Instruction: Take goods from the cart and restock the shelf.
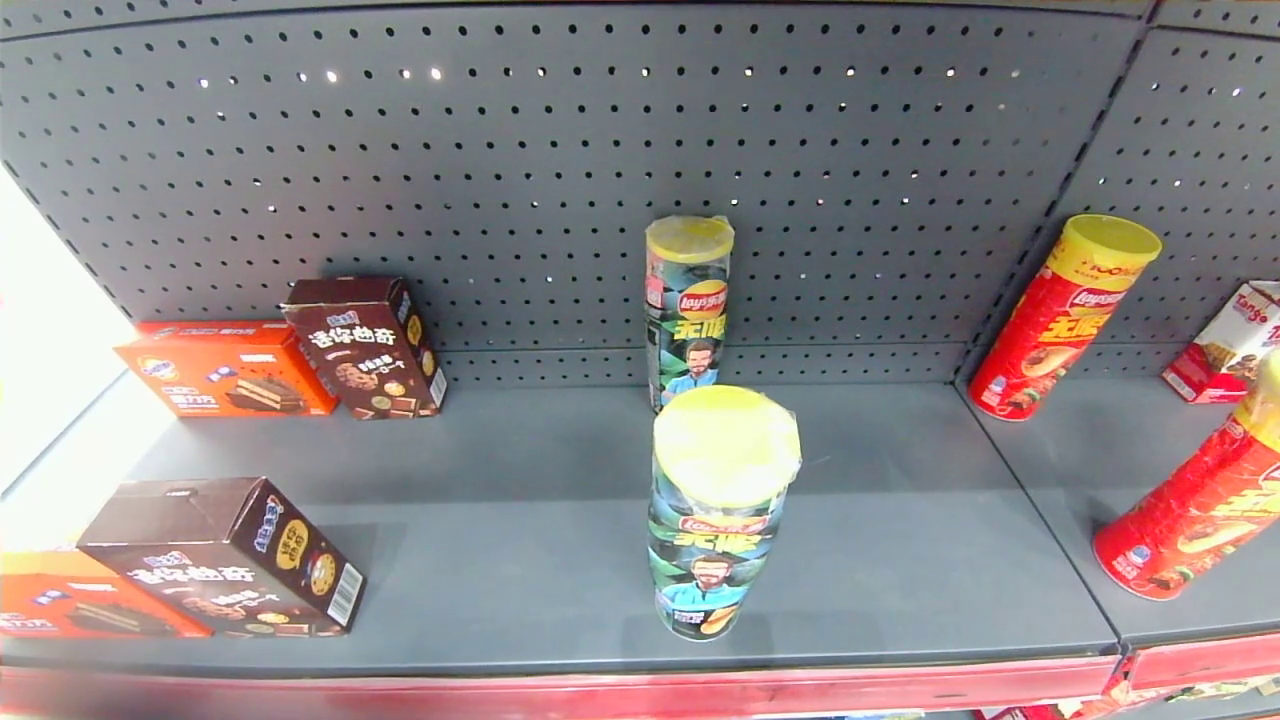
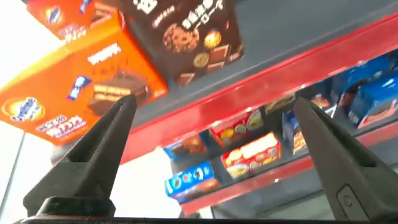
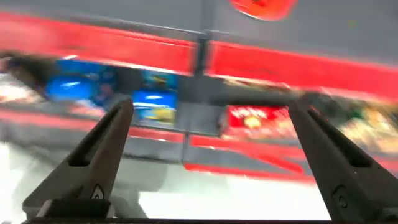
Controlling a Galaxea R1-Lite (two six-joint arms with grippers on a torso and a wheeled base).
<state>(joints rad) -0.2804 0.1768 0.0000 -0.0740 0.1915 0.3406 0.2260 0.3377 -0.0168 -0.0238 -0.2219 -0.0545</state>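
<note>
Two green chip cans with yellow lids stand upright on the grey shelf [image 1: 900, 560], one near the front [image 1: 718, 510] and one by the back wall [image 1: 688, 308]. Two red chip cans stand on the right section, one at the back [image 1: 1062, 315] and one at the front [image 1: 1195, 505]. Orange and brown cookie boxes sit at the left. My left gripper [image 2: 214, 115] is open and empty, below the shelf's red front edge [image 2: 261, 84], facing an orange box [image 2: 74, 81] and a brown box [image 2: 186, 31]. My right gripper [image 3: 211, 115] is open and empty, facing lower shelves.
On the left stand an orange box [image 1: 225, 368] and a brown box [image 1: 365, 345] at the back, and a brown box [image 1: 225, 555] and an orange box [image 1: 80, 595] at the front. A red and white box [image 1: 1228, 345] is far right. Lower shelves hold blue packs [image 3: 155, 102].
</note>
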